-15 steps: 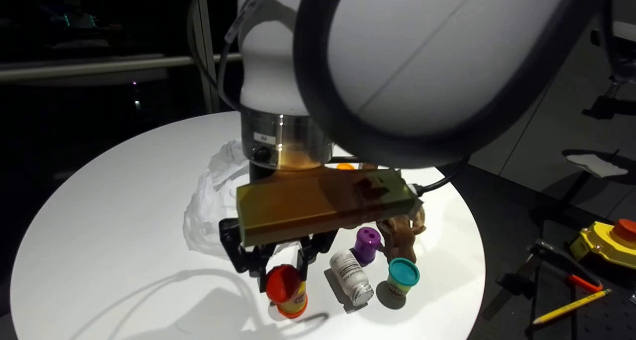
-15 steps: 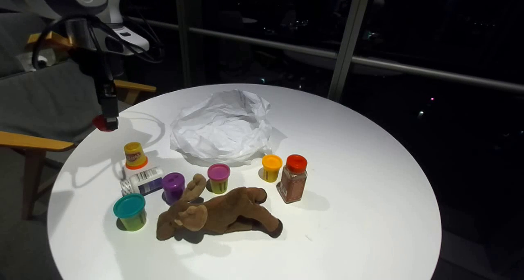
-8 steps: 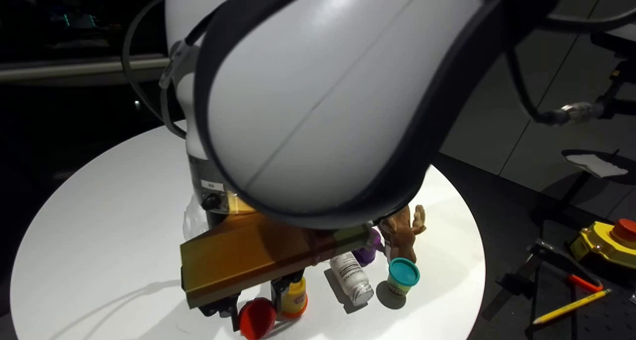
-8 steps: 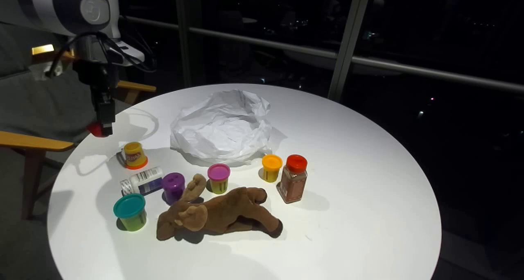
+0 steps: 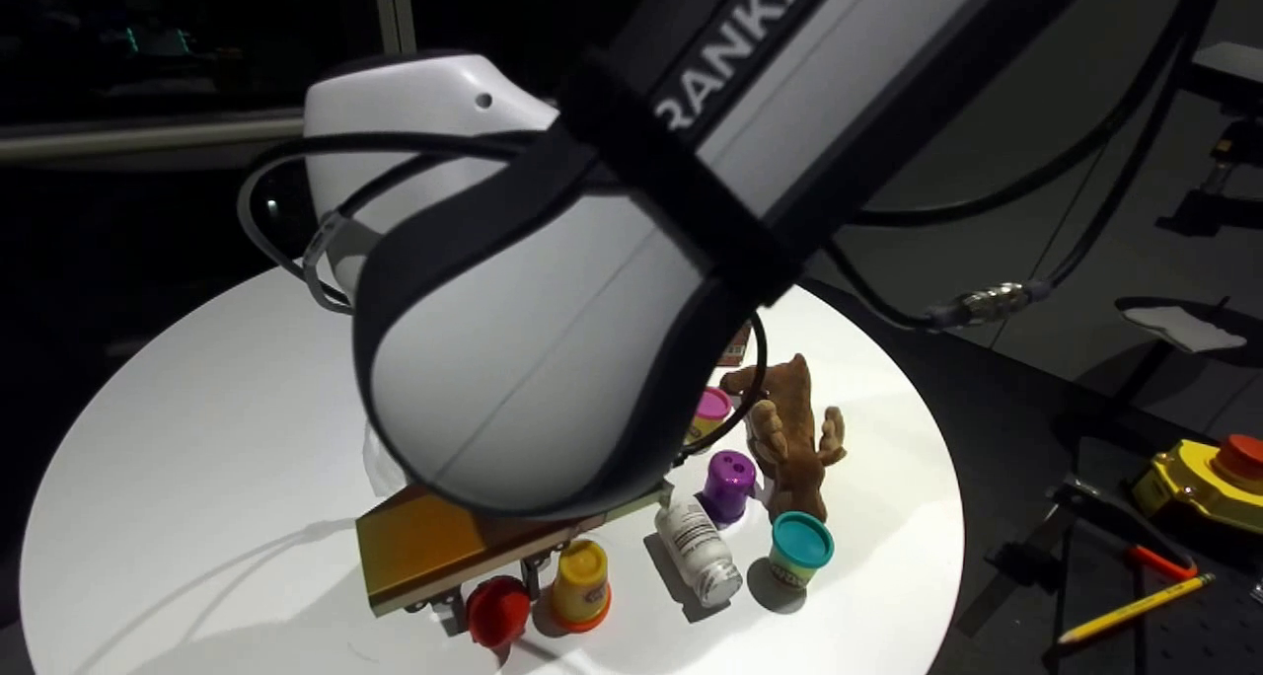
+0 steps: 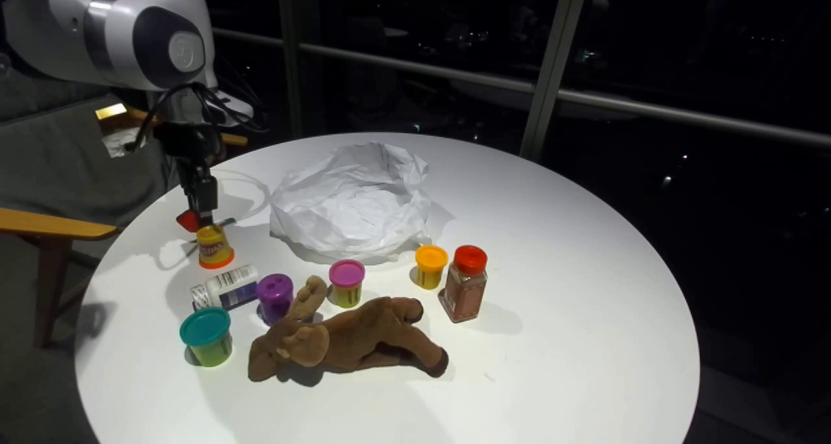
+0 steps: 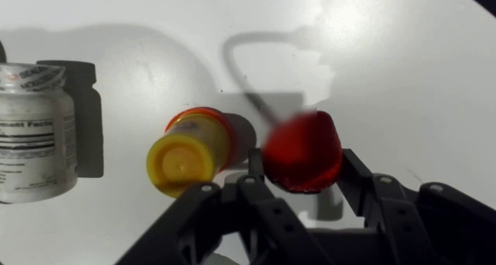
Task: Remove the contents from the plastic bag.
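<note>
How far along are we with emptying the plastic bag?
Looks done: stuffed moose, white bottle and several tubs sit outside the bag. In hand: the red item, gripped by the end effector. Left: probably setting that down, then checking inside the wrinkled bag, which could hide more.

Above the claw (image 7: 302,160), the letters "RANKA" show on the robot arm (image 5: 612,300) in an exterior view. Left of the claw in the wrist view, a white bottle (image 7: 37,141) reads "ment Facts," with "SEAL" on its cap (image 7: 29,78); lettering on the yellow tub (image 6: 214,248) beside the claw is too blurred to read.
</note>
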Tool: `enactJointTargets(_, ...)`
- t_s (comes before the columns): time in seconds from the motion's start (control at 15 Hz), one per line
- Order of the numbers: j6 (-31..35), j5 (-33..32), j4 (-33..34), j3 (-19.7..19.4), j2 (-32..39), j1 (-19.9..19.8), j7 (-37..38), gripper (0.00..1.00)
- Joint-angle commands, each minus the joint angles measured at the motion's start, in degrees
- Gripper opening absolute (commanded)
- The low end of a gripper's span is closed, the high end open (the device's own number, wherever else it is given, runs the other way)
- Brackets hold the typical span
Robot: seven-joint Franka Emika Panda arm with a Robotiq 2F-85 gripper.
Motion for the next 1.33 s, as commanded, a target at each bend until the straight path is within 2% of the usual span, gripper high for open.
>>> enactJointTargets(0.0, 0.0, -0.7, 5.7, -2.1, 4.1, 1.4, 0.6, 0.26)
enactJointTargets(0.07, -0.1, -0.3, 6.7, -2.1, 4.7, 1.1, 0.3, 0.26)
enactJointTargets(0.13, -0.6, -0.2, 7.5, -2.1, 5.2, 1.0, -0.1, 0.67)
enactJointTargets(0.2, -0.6, -0.3, 8.1, -2.3, 5.4, 1.1, -0.1, 0.77)
enactJointTargets(0.4, -1.3, 0.0, 7.4, -2.0, 3.0, 0.4, -0.9, 0.97)
enactJointTargets(0.47, -1.5, 0.0, 7.2, -2.1, 2.2, 0.2, -1.2, 1.0)
enactJointTargets(0.6, -2.7, -0.6, 5.5, -2.5, -1.1, -0.4, -2.2, 1.0)
enactJointTargets(0.93, -8.6, -3.6, -1.0, -5.4, -13.6, -2.3, -4.9, 1.0)
enactJointTargets(1.07, -11.4, -4.0, -4.5, -4.8, -19.0, -4.8, -7.6, 1.0)
enactJointTargets(1.27, -14.2, -1.2, -12.7, -3.1, -27.8, -9.4, -14.8, 1.0)
